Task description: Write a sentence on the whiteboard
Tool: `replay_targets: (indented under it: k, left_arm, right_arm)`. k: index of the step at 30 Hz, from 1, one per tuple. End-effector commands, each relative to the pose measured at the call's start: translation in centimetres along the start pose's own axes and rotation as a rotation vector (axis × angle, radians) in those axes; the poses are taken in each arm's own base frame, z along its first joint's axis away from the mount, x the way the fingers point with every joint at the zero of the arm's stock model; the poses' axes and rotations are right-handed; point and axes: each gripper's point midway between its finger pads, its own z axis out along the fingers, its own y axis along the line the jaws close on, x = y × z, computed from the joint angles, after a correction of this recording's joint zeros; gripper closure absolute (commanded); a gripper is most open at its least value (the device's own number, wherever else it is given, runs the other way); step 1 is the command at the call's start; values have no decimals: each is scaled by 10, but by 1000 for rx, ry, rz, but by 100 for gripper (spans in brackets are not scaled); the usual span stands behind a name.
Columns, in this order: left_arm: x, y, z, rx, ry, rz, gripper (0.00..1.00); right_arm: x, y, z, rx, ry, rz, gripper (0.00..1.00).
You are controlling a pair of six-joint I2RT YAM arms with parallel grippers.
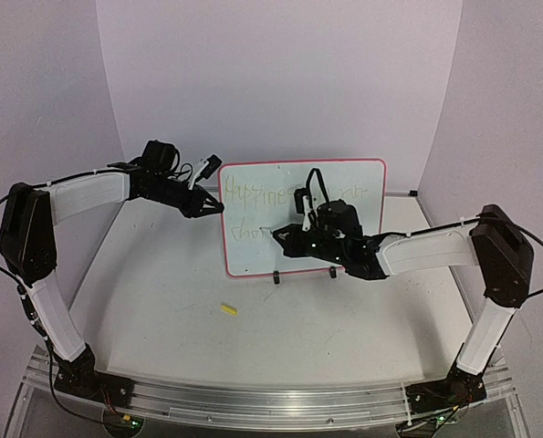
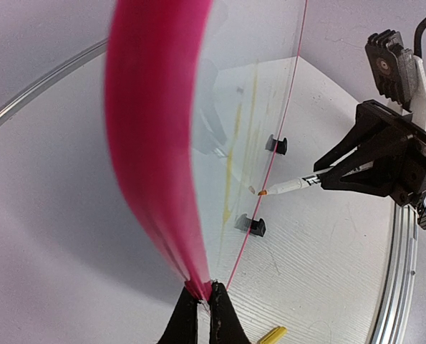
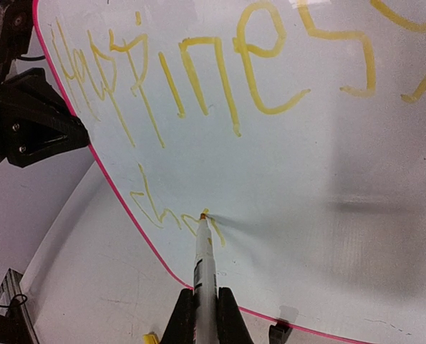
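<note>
The whiteboard (image 1: 344, 187) stands upright on two black clip feet (image 1: 276, 276) at the table's middle back. Yellow handwriting, the sentence (image 3: 220, 79), reads "Happiness" on the top line, with "cho" begun below it (image 3: 155, 211). My right gripper (image 3: 204, 315) is shut on a white marker (image 3: 203, 265) whose orange tip touches the board at the end of the lower line. My left gripper (image 2: 204, 290) is shut on the board's red-pink left edge (image 2: 152, 143). In the top view the left gripper (image 1: 218, 206) is at the board's left edge and the right gripper (image 1: 285, 235) is in front of its lower middle.
A small yellow marker cap (image 1: 228, 309) lies on the table in front of the board, left of centre; it also shows in the left wrist view (image 2: 272, 335). The right arm crosses in front of the board's lower right. A metal rail (image 1: 271, 401) runs along the near edge.
</note>
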Motion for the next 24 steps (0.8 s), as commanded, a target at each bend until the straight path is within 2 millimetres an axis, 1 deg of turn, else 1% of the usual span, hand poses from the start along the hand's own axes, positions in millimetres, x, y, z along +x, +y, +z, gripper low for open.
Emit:
replay_targets:
  k: [1, 5, 8, 21, 24]
  left_arm:
    - [-18, -15, -10, 15, -42, 72, 100]
    - [-18, -15, -10, 15, -41, 71, 100]
    - [-18, -16, -10, 16, -42, 70, 100]
    - [-19, -16, -11, 15, -45, 75, 100]
    - [-19, -16, -11, 13, -46, 74, 100]
  right_arm:
    - [-26, 18, -27, -64, -60, -21, 100]
    - [-21, 8, -38, -32, -63, 16, 100]
    - [-15, 0, -40, -5, -58, 29, 100]
    - [-15, -12, -22, 22, -54, 62, 100]
    - [-16, -12, -18, 19, -56, 63, 100]
